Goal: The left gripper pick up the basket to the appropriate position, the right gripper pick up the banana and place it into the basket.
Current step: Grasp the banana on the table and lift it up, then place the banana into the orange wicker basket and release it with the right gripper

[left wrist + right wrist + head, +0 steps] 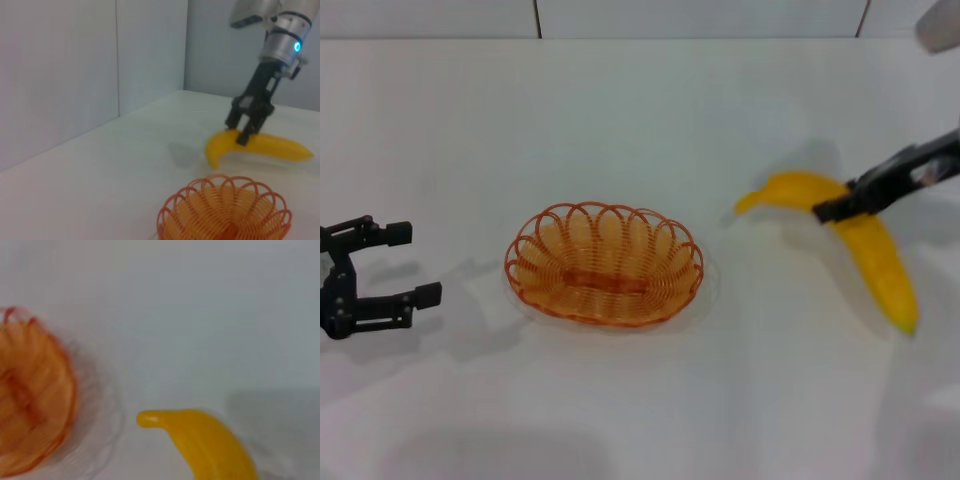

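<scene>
Now, left to right across the tabletop.

Left gripper: my left gripper hangs near the tabletop's left edge, fingers spread wide and holding nothing. It is well apart from the basket, so it looks out of the way rather than reaching.

Basket: the basket sits flat on its base around the middle of the tabletop, rim up, nothing inside. I read that as its receiving spot: open side up and within reach of the other arm, with bare surface between it and the fruit.

Banana: the banana is toward the right edge, curved, its stem end pointing toward the basket and its tip toward the near right corner. From the left wrist view it seems to hang clear of the surface; it is already lifted.

Right gripper: my right gripper comes in from the right edge and straddles the banana near its bend, one finger on each side, pinching it across its width. Gripping there, near the middle, should keep it from swinging while raised.

Step in hand: my judgement is the lift, with the carry to the basket not yet done.
</scene>
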You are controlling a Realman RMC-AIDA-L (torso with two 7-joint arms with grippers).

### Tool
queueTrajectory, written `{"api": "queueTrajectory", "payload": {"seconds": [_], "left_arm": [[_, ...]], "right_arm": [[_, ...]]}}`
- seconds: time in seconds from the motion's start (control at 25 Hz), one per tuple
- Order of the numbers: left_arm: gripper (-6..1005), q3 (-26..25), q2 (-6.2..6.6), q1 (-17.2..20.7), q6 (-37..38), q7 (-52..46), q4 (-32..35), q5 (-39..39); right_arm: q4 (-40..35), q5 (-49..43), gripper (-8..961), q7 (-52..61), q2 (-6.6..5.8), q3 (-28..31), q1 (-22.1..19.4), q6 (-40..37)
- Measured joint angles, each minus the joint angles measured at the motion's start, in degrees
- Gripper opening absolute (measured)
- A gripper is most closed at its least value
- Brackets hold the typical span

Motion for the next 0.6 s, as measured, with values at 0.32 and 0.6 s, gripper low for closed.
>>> {"api": "queueTrajectory", "payload": {"seconds": [0.32,0.6], "left_arm": [[878,0.0,0.12,0.28,0.04,0.01,0.0,-0.06],[877,0.0,0.15,0.6,0.04,0.01,0.0,-0.72]], "right_arm": [[-18.58,13.18,550,-4.18,0.32,2.57,-7.2,-6.49],[-25.52,38.85,559,-11.47,0.41,-0.08,-11.92,-15.32]]}}
